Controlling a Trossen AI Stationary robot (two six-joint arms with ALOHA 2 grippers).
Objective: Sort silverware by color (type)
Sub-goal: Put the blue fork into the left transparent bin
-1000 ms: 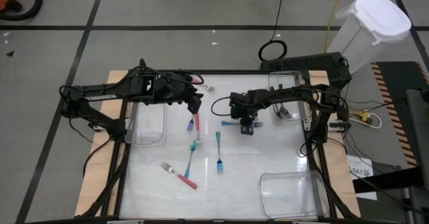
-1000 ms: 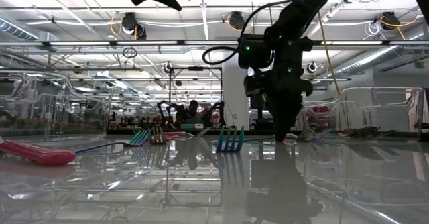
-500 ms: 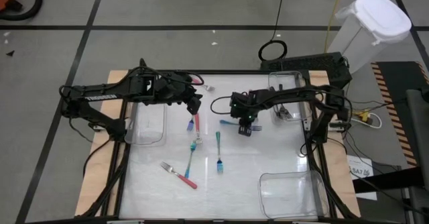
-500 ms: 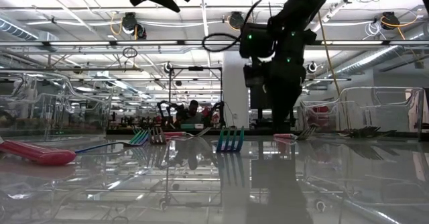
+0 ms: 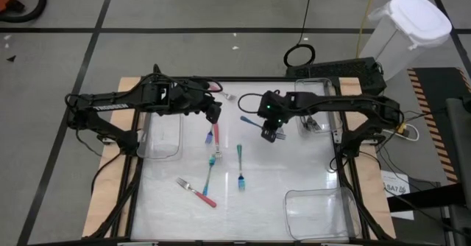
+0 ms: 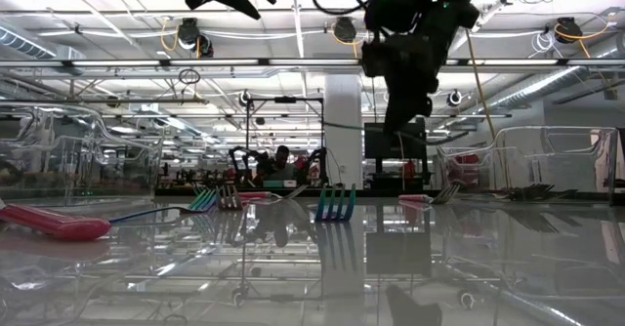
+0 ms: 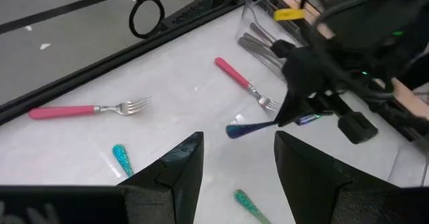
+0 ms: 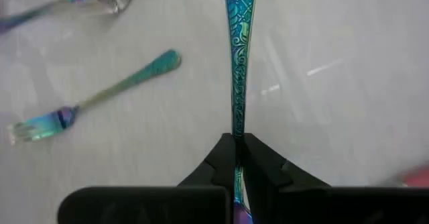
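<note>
From my screen, the pink fork [image 5: 201, 193] lies nearest on the table [image 5: 294, 172], with two teal forks [image 5: 241, 165] just past it, as before. My right gripper [image 5: 271, 133] has lifted since a moment ago, pinched tight on a teal fork [image 8: 236, 56] above the table. My left gripper [image 7: 234, 163] hangs open farther back.

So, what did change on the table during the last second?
The right gripper, shut on a teal fork, lifted it off the table and carried it toward the far side. The left gripper stayed open above the table. The other forks did not move.
</note>
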